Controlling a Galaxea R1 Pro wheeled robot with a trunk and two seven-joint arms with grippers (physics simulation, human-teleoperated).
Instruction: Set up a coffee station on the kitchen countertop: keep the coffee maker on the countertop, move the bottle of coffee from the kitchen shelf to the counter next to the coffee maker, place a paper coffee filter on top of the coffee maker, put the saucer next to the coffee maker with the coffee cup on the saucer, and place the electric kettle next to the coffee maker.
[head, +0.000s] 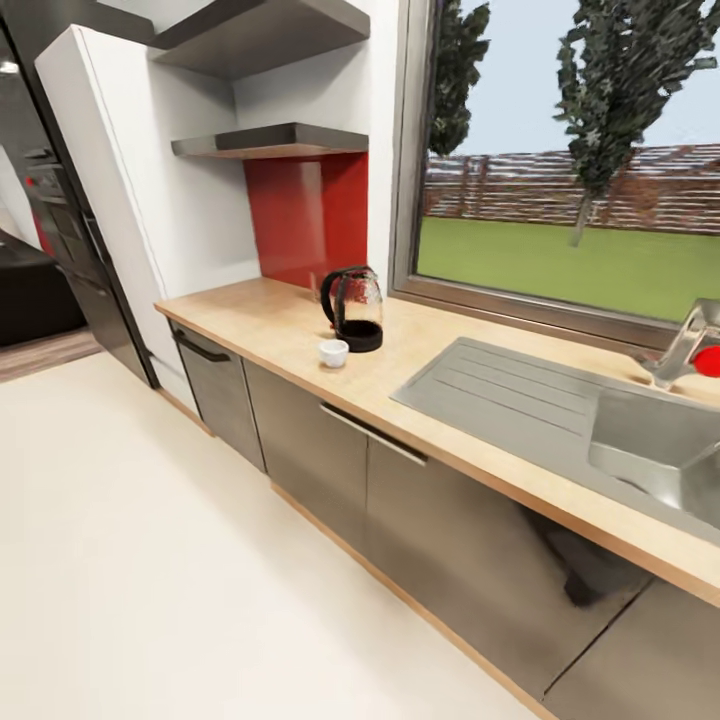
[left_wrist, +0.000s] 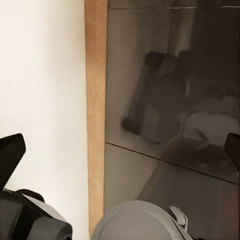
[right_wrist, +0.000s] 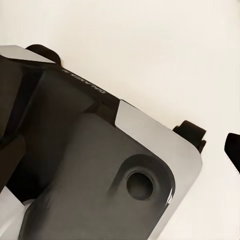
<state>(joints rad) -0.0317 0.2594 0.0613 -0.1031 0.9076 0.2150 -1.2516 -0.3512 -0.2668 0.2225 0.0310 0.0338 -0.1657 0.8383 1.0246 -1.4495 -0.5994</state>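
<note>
Kettle (head: 353, 308) and cup (head: 333, 352) stand apart near countertop (head: 270, 330) front edge.

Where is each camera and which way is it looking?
Head view: up on the robot's head, looking down along the countertop at the electric kettle, coffee cup and sink.
Left wrist view: low on the left arm, facing a glossy dark cabinet door; dark fingertips at the edges.
Right wrist view: facing the robot's own grey body above pale floor.
Shared: head and left wrist views both show cabinet fronts and floor.
</note>
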